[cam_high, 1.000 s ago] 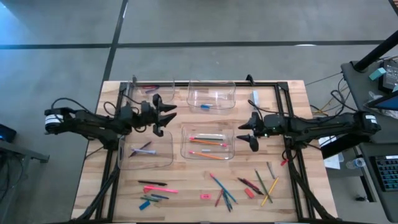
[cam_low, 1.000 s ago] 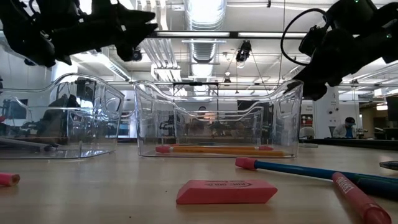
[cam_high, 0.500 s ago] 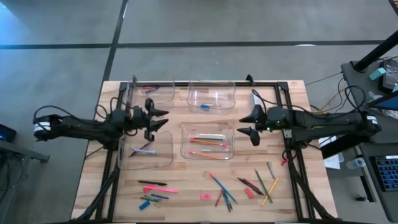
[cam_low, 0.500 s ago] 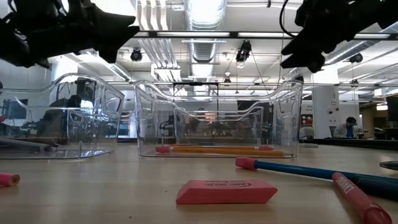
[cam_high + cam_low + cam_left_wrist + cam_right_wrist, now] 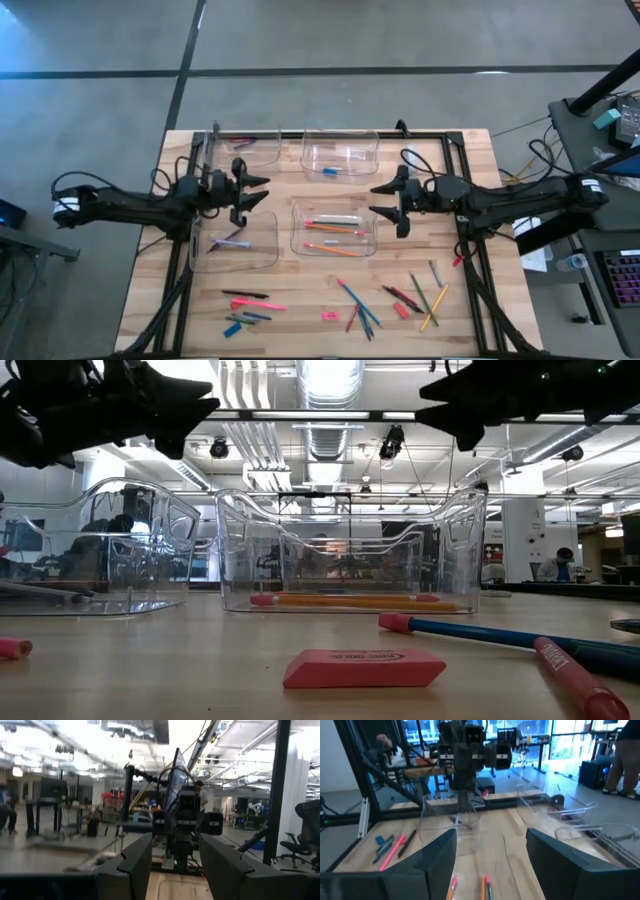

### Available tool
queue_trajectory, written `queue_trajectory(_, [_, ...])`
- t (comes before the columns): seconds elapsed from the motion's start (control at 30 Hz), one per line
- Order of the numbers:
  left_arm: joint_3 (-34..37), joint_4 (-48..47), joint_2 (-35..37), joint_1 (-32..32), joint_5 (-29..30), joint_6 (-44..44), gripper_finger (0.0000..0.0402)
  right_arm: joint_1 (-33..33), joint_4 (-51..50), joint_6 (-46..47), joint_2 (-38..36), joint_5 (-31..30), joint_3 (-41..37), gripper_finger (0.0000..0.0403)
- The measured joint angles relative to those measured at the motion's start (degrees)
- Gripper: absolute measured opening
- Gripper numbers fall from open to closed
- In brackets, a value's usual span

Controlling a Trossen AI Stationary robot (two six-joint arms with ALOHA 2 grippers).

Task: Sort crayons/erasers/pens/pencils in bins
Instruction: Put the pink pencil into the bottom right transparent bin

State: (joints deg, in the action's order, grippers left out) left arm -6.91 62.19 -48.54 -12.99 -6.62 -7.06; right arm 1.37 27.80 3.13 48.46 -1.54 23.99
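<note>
Four clear bins stand on the table: far left (image 5: pixel 240 150), far middle (image 5: pixel 340 156), near left (image 5: pixel 234 242) and near middle (image 5: pixel 335 230). The near middle bin holds orange and pink pencils (image 5: pixel 332 226); the near left one holds a purple pen (image 5: pixel 232 240). Loose pens, pencils, crayons (image 5: pixel 240 320) and a pink eraser (image 5: pixel 365 668) lie near the front edge. My left gripper (image 5: pixel 256 196) hangs open above the left bins. My right gripper (image 5: pixel 384 203) hangs open, level, right of the middle bins. Neither holds anything.
A dark frame (image 5: pixel 455 190) runs along the table's far, left and right sides. Loose sticks lie in two groups at the front, left (image 5: pixel 248 305) and right (image 5: pixel 400 298). A blue piece (image 5: pixel 330 172) lies in the far middle bin.
My left gripper has drawn back a little toward the table's left edge, then kept still. My right gripper has risen, tipped up until it points level, and gone toward the table's middle. Both have stayed open. Nothing on the table has moved.
</note>
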Motion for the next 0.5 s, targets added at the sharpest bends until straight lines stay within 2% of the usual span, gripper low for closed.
queue_trajectory(0.13, [-3.4,-8.9,0.0,0.0,1.2,-1.3,0.0147,0.0,1.2,-0.3,1.7,0.0,-1.3,0.0228])
queue_trajectory(0.4, [-14.9,-34.6,1.9,0.0,1.6,-0.6,0.0147,0.0,1.7,-3.2,3.0,0.2,-1.9,0.0228])
queue_trajectory(0.5, [-18.1,-38.9,1.9,0.1,1.6,-0.5,0.0147,0.0,1.7,-3.4,3.0,0.5,-2.0,0.0228])
